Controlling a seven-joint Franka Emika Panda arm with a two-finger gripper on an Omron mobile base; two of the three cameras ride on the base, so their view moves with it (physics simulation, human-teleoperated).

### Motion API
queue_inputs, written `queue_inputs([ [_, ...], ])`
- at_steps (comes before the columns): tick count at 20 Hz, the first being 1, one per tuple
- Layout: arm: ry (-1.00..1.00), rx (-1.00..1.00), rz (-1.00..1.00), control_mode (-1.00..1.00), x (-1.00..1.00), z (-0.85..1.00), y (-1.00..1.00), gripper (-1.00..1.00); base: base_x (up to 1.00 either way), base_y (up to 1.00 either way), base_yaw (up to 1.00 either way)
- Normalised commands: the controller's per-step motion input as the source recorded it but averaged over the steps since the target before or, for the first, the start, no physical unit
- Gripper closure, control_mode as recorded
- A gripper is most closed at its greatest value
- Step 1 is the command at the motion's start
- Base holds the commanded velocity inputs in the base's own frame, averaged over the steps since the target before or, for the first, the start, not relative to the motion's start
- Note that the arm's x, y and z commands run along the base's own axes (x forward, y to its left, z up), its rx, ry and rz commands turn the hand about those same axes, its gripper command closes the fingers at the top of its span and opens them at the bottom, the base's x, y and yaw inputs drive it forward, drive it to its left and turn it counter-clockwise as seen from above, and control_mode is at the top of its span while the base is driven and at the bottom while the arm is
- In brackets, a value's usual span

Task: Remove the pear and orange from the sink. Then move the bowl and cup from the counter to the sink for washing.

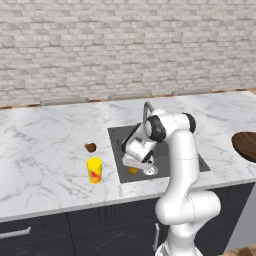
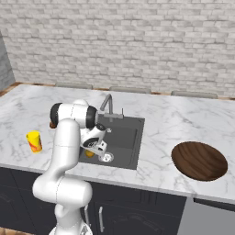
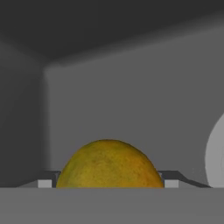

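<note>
Orange (image 3: 109, 165): sits between the two finger tips (image 3: 44, 183) in the hand view, at 6 o'clock of the frame, one tip at its 9 o'clock flank and the other at its 3 o'clock flank. The tips are spread to either side of the fruit and appear close against it; whether they press on it cannot be told. Surface yellow-orange, mottled with darker amber patches, rounded top, lower half hidden behind the grey gripper body. In the left base view the orange (image 1: 133, 170) shows as a small yellow-orange spot in the front left part of the sink (image 1: 117, 137), just below the gripper (image 1: 137, 165).

Gripper: lowered into the dark grey basin, arm bent over the front edge of the counter (image 1: 45, 150).

Sink: dark grey walls behind the fruit in the hand view; round steel drain (image 2: 106, 157) just beside the gripper at its 3 o'clock in the right base view; grey faucet (image 2: 108, 103) at the basin's 12 o'clock rim.

Pear (image 1: 90, 147): dark reddish-brown, on the counter at 9 o'clock of the sink.

Cup (image 1: 94, 170): yellow, upright, near the pear at its 6 o'clock.

Bowl (image 2: 199, 160): dark brown, on the counter at 3 o'clock of the sink, well apart.
</note>
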Motion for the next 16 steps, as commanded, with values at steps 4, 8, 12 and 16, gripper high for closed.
queue_inputs([
  [4, 0.01, 0.00, -0.01, -1.00, -0.03, 0.00, 0.01, 1.00, 0.00, 0.00, 0.00],
  [8, 0.00, 0.00, -0.02, -1.00, -0.08, 0.07, -0.01, 1.00, 0.00, 0.00, 0.00],
  [12, 0.01, 0.00, -0.02, -1.00, -0.14, 0.16, -0.04, 1.00, 0.00, 0.00, 0.00],
  [16, 0.01, 0.00, 0.00, -1.00, -0.14, 0.25, -0.01, 1.00, 0.00, 0.00, 0.00],
])
